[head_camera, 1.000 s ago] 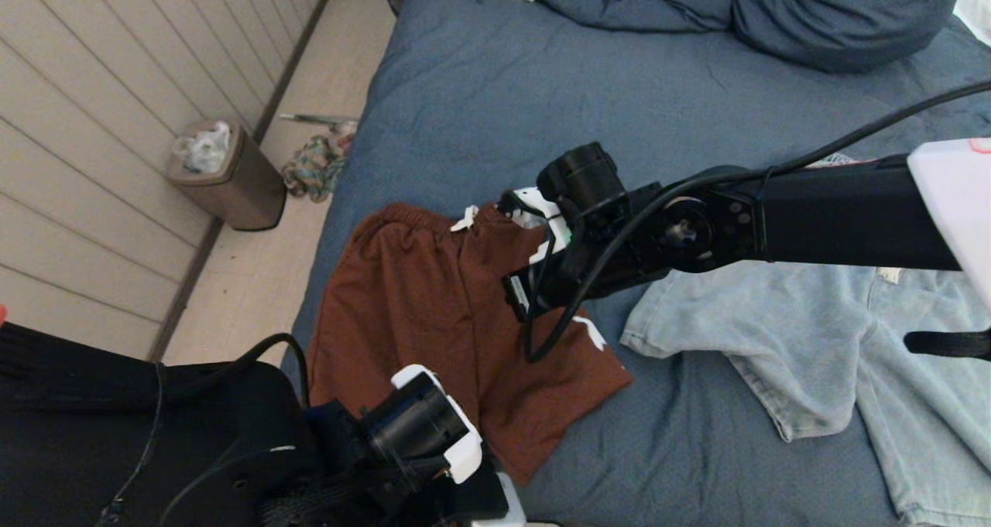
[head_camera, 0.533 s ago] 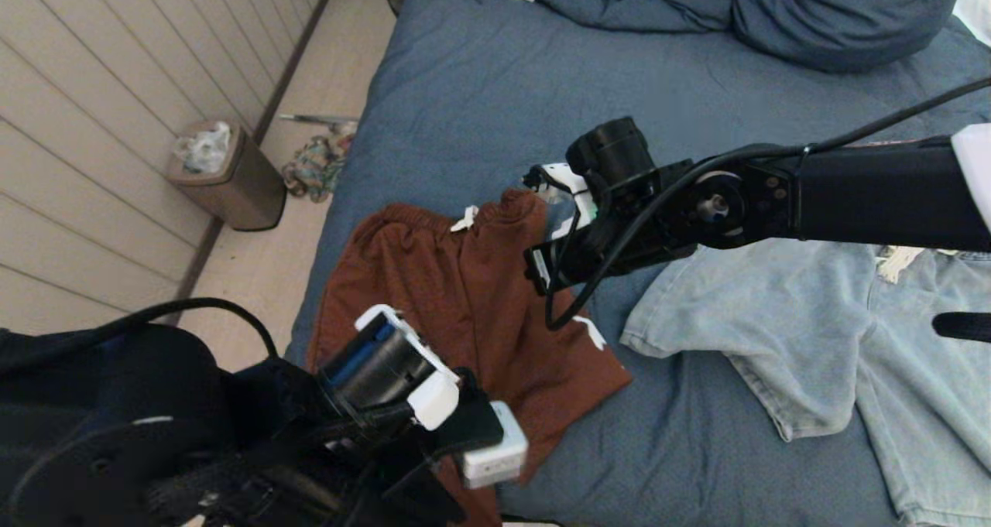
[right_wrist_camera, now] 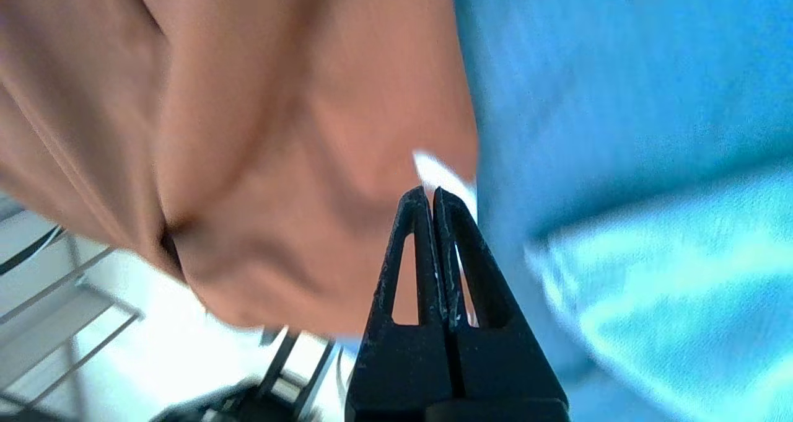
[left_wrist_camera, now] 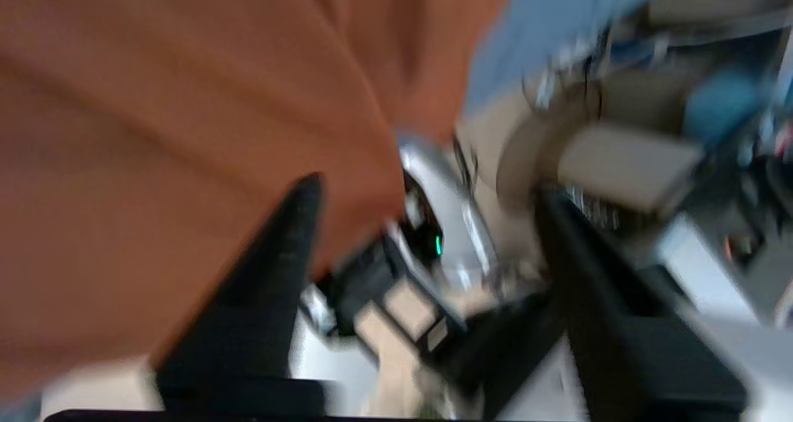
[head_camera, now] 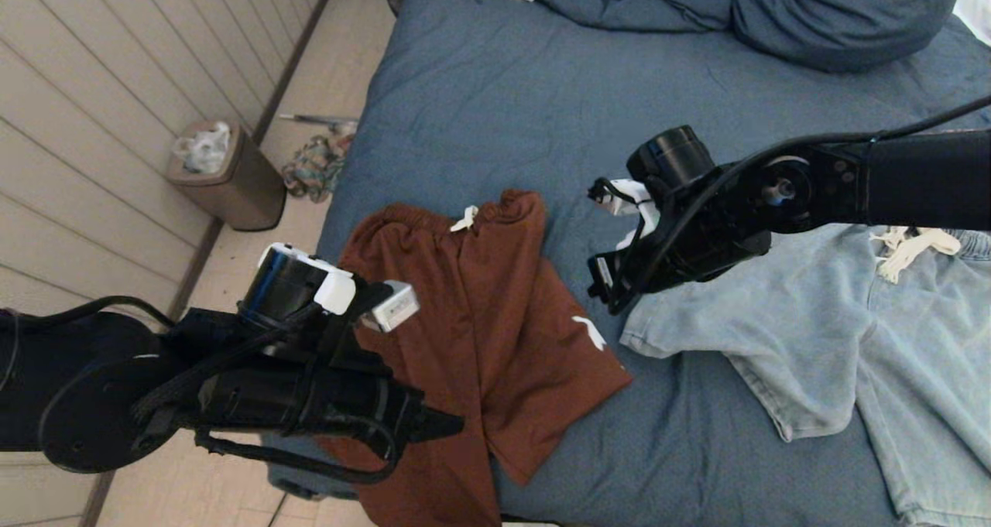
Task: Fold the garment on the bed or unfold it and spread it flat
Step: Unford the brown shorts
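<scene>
Slate-blue and wrinkled, the bed (head_camera: pixel 495 101) fills most of the head view, with pale wall panels and a strip of floor at 9 o'clock. Rust-brown shorts (head_camera: pixel 472 310) lie on its near-left part, waistband toward 12 o'clock, long axis running 12 to 6, one leg hanging over the bed's near edge. Pale denim shorts (head_camera: pixel 844 333) lie at 3 o'clock, well apart except near the brown hem.

The left end effector (left_wrist_camera: pixel 427 236) is released, holding nothing, and lies nearest, over the shorts' 9 o'clock edge by the lower leg. The right end effector (right_wrist_camera: pixel 432 205) is clenched on nothing, poised at 3 o'clock of the waistband over bare cover. Open bedding toward 12 o'clock gives room to spread; the overhanging leg is likely the risk.
</scene>
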